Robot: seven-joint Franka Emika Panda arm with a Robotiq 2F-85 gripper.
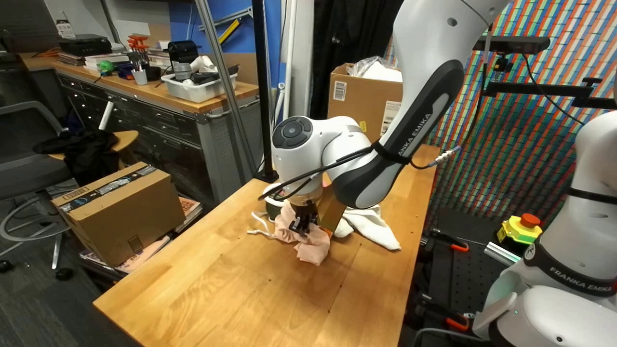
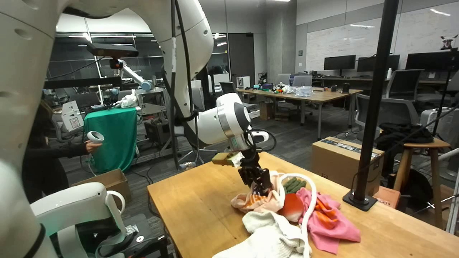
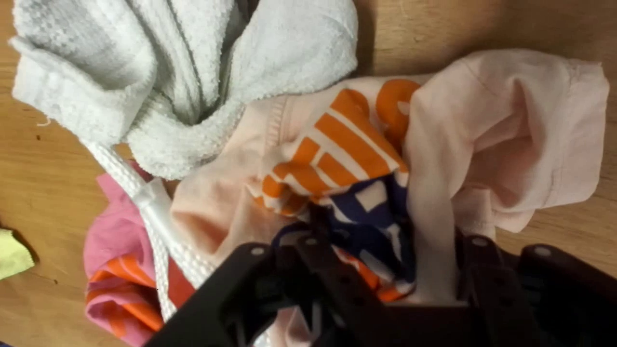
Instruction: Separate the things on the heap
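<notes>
A peach shirt with orange and dark blue print (image 3: 520, 111) lies crumpled at the heap's edge; it also shows in both exterior views (image 1: 313, 246) (image 2: 256, 204). A white towel (image 3: 294, 53) lies against it, also in both exterior views (image 1: 373, 226) (image 2: 269, 234). A pink cloth with orange print (image 2: 335, 224) lies on the far side, with a red rounded thing (image 2: 292, 208) and green things (image 2: 294, 185) between. My gripper (image 3: 390, 226) points down at the shirt, fingers apart, with shirt folds between them; it shows in both exterior views (image 1: 302, 224) (image 2: 259, 184). The fingertips are partly hidden in cloth.
A white cord (image 2: 311, 200) loops over the heap and the pink cloth. A black post (image 2: 373, 107) stands at the wooden table's (image 1: 231, 289) edge. A cardboard box (image 1: 364, 101) stands behind the arm. A yellow-green scrap (image 3: 14, 254) lies on the table.
</notes>
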